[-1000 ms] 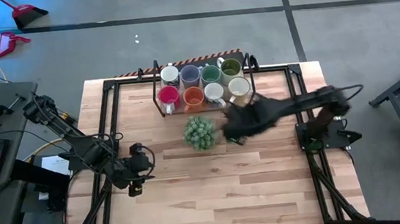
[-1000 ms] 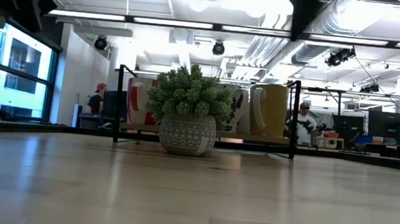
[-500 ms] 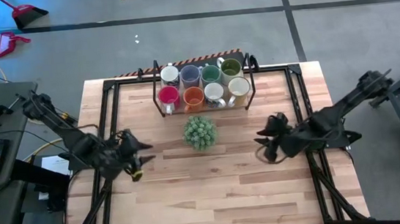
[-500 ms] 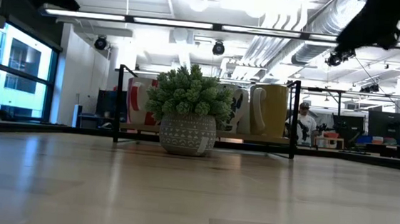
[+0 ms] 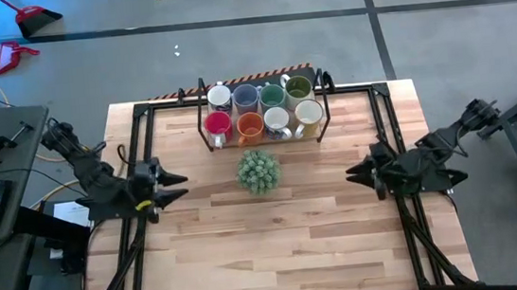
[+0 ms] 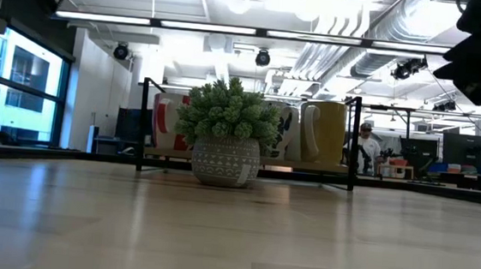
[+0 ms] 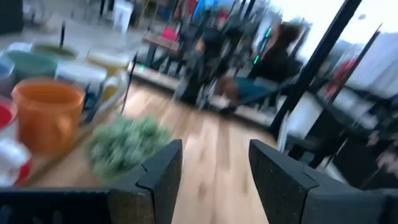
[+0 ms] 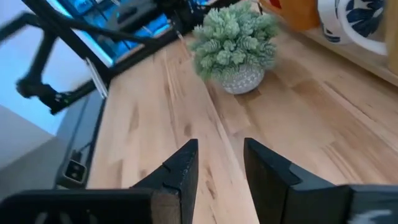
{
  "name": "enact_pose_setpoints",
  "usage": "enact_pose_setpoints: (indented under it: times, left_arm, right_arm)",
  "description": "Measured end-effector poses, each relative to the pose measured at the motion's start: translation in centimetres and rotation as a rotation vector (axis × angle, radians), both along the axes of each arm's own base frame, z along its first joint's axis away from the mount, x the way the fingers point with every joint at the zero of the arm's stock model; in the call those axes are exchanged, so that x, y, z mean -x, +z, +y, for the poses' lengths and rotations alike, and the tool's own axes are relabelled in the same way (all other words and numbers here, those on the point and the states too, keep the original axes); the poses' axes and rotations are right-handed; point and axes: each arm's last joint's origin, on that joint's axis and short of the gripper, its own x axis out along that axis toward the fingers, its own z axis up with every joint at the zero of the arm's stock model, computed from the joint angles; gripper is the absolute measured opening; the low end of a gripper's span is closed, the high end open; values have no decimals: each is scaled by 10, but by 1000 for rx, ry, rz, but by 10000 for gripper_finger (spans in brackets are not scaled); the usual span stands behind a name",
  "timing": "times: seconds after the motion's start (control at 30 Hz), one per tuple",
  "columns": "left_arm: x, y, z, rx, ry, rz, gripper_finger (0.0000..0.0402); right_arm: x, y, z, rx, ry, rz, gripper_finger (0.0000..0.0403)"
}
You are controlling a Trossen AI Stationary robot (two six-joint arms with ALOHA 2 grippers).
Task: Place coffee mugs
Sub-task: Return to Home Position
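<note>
Eight coffee mugs [image 5: 275, 118] sat in the rack [image 5: 202, 122] at the bench's far edge, while the left gripper [image 5: 175, 183] and right gripper [image 5: 356, 172] hung near its side edges, both parted and empty — homing seemed in hand, needing only a clear retreat.

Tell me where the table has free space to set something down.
Free: the wood of the table between the plant and the near edge, and both sides of the plant, toward the left gripper and right gripper. Crowded: the shelf at the far edge, full of mugs.
</note>
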Motion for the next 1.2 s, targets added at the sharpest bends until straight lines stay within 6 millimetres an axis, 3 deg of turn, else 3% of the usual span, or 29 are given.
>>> enact_pose_setpoints:
  times: [0.2,0.43,0.7,1.2]
  left_arm:
    - [-2,5,-2,6,-8,-108,174]
    - [-6,2,-6,86,-4,-95,174]
    - [-8,1,-8,44,-6,-82,174]
    - [-8,1,-8,44,-6,-82,174]
  right_arm:
    - [7,1,-5,-110,-54,-61,110]
    - [6,0,-2,-343,-53,-23,110]
    - [7,-1,2,-345,96,25,110]
    - [7,-1,3,-333,107,25,110]
